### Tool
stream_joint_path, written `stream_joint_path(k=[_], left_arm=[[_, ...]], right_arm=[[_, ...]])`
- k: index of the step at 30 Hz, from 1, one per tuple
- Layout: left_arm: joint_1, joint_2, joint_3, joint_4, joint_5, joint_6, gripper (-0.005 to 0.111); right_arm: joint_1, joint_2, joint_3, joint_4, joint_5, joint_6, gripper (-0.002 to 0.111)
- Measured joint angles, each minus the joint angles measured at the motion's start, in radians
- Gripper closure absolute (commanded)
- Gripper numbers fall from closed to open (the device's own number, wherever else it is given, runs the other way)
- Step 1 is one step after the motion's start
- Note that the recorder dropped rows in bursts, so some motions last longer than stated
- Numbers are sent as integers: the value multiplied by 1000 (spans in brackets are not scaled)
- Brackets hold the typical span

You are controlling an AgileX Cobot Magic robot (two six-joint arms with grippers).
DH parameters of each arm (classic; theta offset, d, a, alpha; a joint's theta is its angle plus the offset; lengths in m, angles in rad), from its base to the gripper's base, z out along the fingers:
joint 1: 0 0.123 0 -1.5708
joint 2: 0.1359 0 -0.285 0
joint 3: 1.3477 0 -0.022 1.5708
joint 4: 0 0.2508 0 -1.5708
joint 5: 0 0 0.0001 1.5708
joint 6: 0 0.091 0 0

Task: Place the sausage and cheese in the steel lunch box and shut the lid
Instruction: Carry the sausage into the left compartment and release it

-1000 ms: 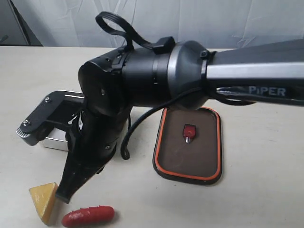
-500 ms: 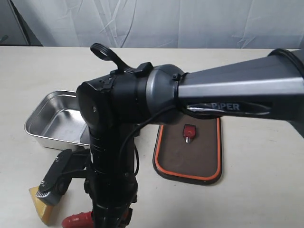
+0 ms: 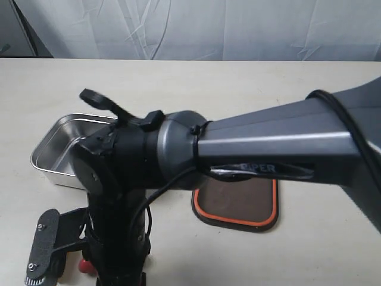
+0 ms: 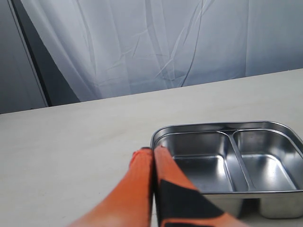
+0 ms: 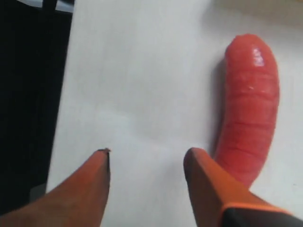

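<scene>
Beige worktop, white curtain behind. The steel lunch box sits open; L wrist view shows both compartments bare. The lid lies flat on the worktop, well apart from the box w/ its orange rim showing, partly covered by the R arm, which stretches across in front of the box. The sausage lies on the worktop well apart from the box, toward the camera; only a red tip shows in ext. view. R end effector is open, w/ bare worktop btwn its fingers. The sausage is just beside one finger, on its outer side; contact can't be told. L end effector is closed, fingers pressed together on nothing, tips well away from the box.
</scene>
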Motion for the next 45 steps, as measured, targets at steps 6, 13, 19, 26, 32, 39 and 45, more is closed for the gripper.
stream_joint_path(k=[6,13,19,26,32,39,45], left_arm=[[0,0,0,0,0,0,107],[0,0,0,0,0,0,107],[0,0,0,0,0,0,107],[0,0,0,0,0,0,107],[0,0,0,0,0,0,107],[0,0,0,0,0,0,107],[0,0,0,0,0,0,107]], right_arm=[[11,12,0,-153,-76,141,59],[11,24,0,-192,-161,165,59],[9,63,-4,-202,-191,167,59],[11,76,-4,-196,-212,167,81],[11,76,-4,-196,-214,174,109],[11,52,-4,-196,-149,211,109],[-22,-112,-24,-286,-231,287,109]])
